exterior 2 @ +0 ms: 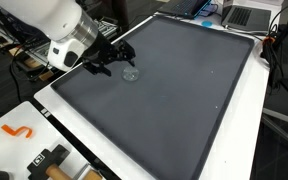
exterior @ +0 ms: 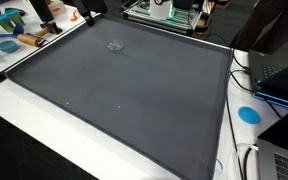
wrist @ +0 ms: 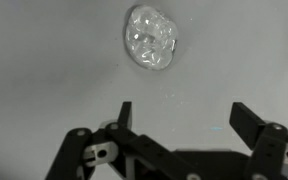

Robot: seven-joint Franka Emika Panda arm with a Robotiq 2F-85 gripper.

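Your claw (exterior 2: 119,57) hung just above the grey mat (exterior 2: 189,100) with its two fingers (wrist: 124,112) spread wide and nothing between them. It held nothing and touched nothing.

The nearest thing to it was the clear plastic lump (wrist: 150,38), lying on the mat ahead of the fingertips and apart from them. In the wrist view the lump sat beyond the open gap, not inside it. It was also off the centre line, closer to the finger on that picture's left side than to the other one. A bare strip of mat lay between the fingertips and the lump.

In an exterior view the lump (exterior 2: 130,73) showed just beside the claw and below it, near the mat's far corner from the camera. In another exterior view the lump (exterior: 115,45) was a small pale glint, with open mat (exterior: 134,110) on every side.

The lump looked roundish and crinkled, so you had no clear long side to line the fingers up with. How tall it stood could not be told from these views.

Well away from the claw, an orange hook (exterior 2: 19,131) lay on the white table (exterior: 34,125), and a blue disc (exterior: 249,114) lay past the mat's opposite edge.
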